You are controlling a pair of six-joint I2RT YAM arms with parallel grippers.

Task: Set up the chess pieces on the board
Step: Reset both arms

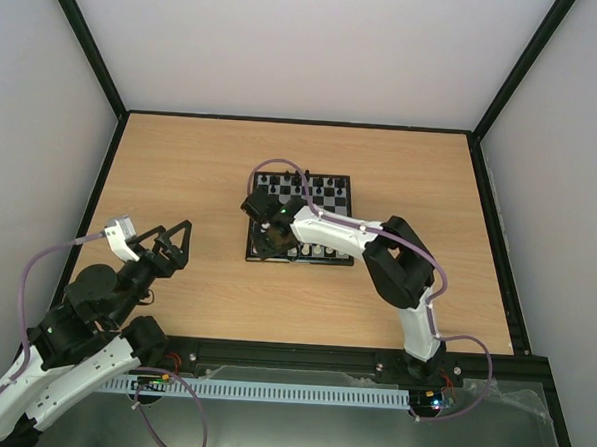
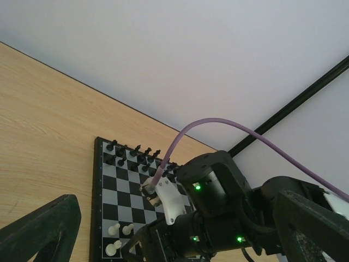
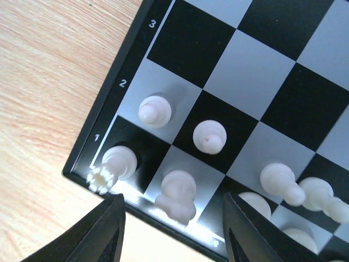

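The board (image 1: 326, 217) lies mid-table, with whitish chess pieces (image 1: 314, 250) along its near rows. My right gripper (image 1: 269, 240) hovers over the board's near left corner (image 3: 82, 166). Its fingers (image 3: 106, 232) are open on either side of a white knight (image 3: 177, 195), which stands on its square with a gap on each side. A white rook (image 3: 117, 164) fills the corner square, and white pawns (image 3: 154, 111) stand one row ahead. My left gripper (image 1: 167, 242) is open and holds nothing, out over bare table left of the board (image 2: 112, 191).
Black pieces (image 1: 315, 187) line the board's far rows. The right arm (image 2: 218, 218) fills much of the left wrist view and hides part of the board. Black frame posts (image 1: 88, 42) and white walls surround the wooden table (image 1: 181, 167).
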